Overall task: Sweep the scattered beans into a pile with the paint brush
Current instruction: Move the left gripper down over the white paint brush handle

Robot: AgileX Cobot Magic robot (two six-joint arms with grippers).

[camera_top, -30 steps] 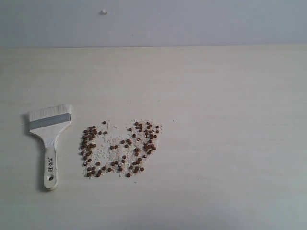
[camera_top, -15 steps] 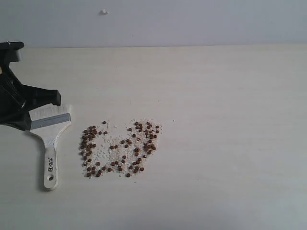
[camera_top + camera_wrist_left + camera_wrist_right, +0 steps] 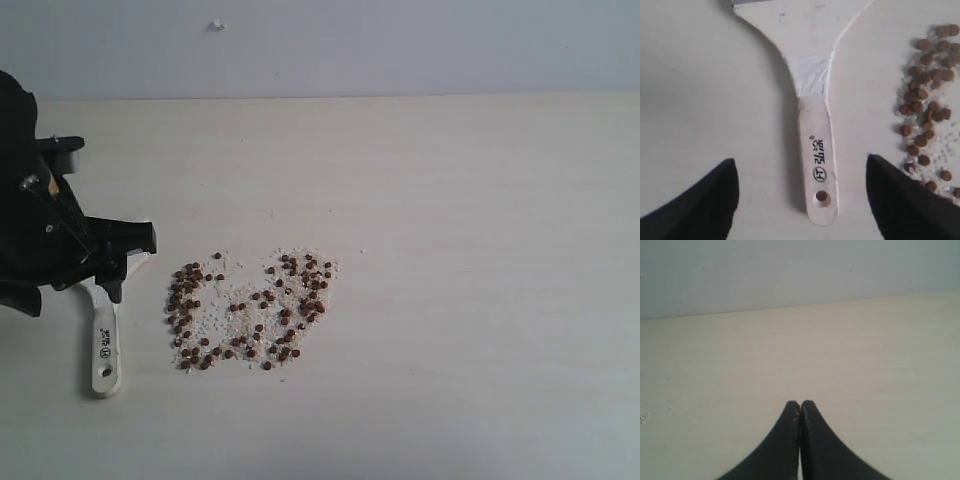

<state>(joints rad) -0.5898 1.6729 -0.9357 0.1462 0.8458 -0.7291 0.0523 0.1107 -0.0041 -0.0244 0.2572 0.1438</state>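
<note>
Bright, soft, even light over the pale table (image 3: 450,300). Faint grey shadow along one side of the paint brush (image 3: 816,145). Sharp up close, a little fuzzy from far.

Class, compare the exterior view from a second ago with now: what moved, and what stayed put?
The left gripper has come in from the left edge and now hangs open over the paint brush, hiding its head. One finger stands on each side of the handle, not gripping it. Nothing was picked up. The paint brush and the beans lie where they were on the table.
</note>
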